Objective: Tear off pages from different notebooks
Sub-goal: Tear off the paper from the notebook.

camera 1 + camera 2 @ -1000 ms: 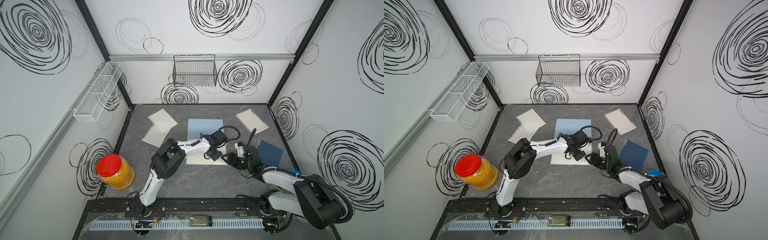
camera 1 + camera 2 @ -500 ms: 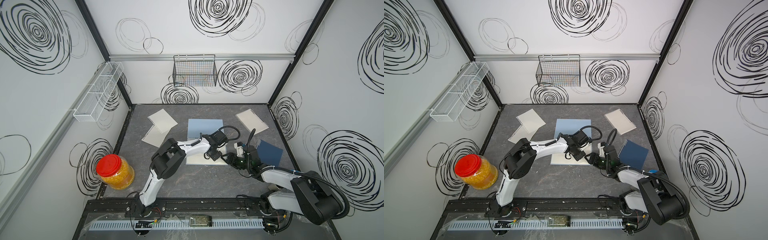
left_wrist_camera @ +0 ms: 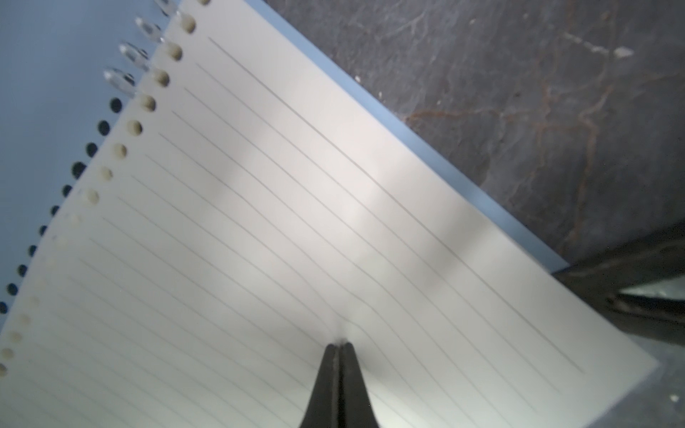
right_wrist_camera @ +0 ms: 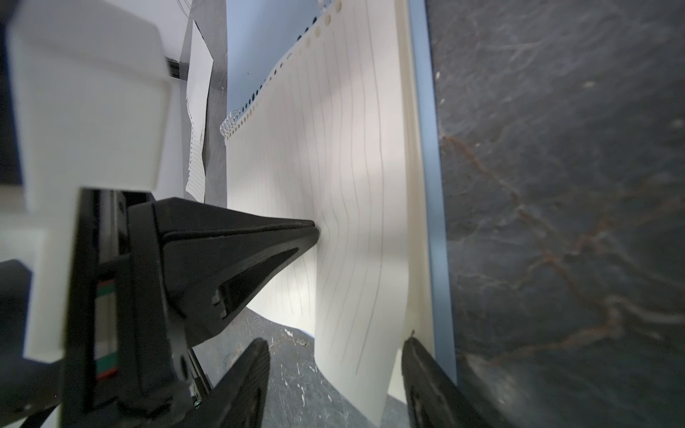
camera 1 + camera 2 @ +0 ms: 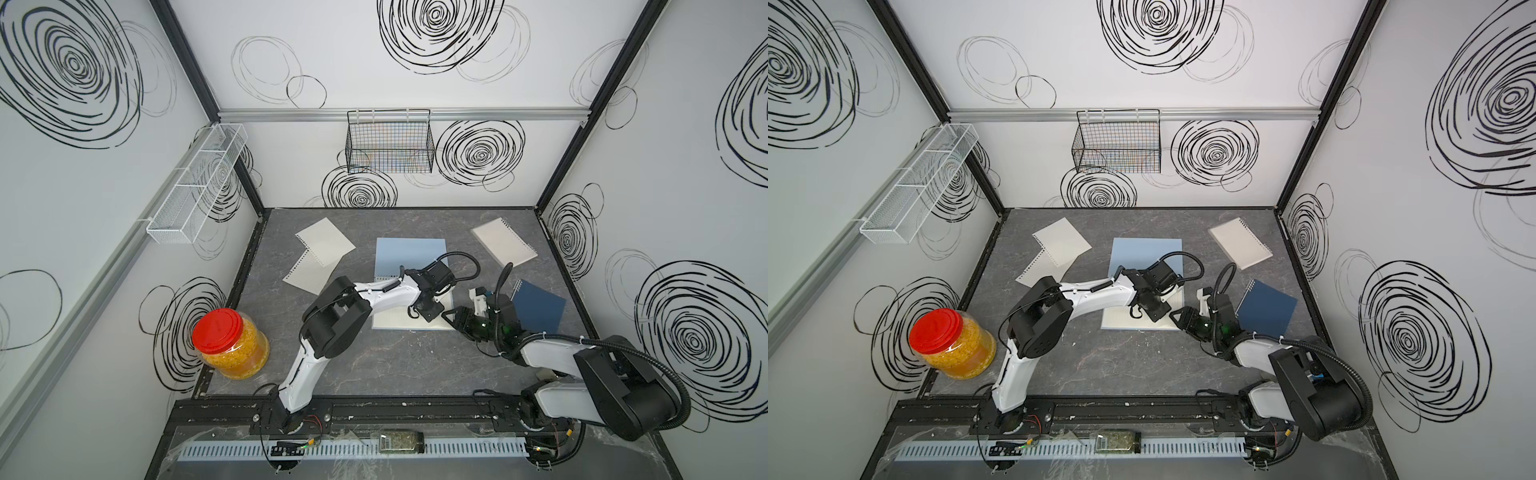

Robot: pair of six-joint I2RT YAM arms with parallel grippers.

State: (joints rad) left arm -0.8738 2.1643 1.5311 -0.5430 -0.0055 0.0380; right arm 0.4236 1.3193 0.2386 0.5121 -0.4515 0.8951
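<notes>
Here, nearest us, a red-lidded jar (image 5: 228, 345) of yellow grains stands well to the left of the open light-blue notebook (image 5: 409, 257), which lies in the middle of the dark table (image 5: 374, 365) and serves as our landmark. At the notebook's near right corner sits the right gripper (image 5: 451, 318), its jaws apart. In its wrist view we see the curled corner of the top lined page (image 3: 333, 185) rising between them, not pinched. Just beyond, over the notebook's near half, the left gripper (image 3: 339, 346) is closed tight, its tips pressed onto that same page, which puckers around them. The page's holed edge lies beside the notebook's wire rings; we cannot tell whether it is off them. A dark navy notebook (image 5: 540, 307) lies closed just right of the landmark. Farther back and to its left, two loose pages (image 5: 326, 243) overlap. Back and to its right, the clear-covered notebook (image 5: 503, 245) lies tilted. Behind it all, a black wire basket (image 5: 390, 145) hangs on the rear wall.
</notes>
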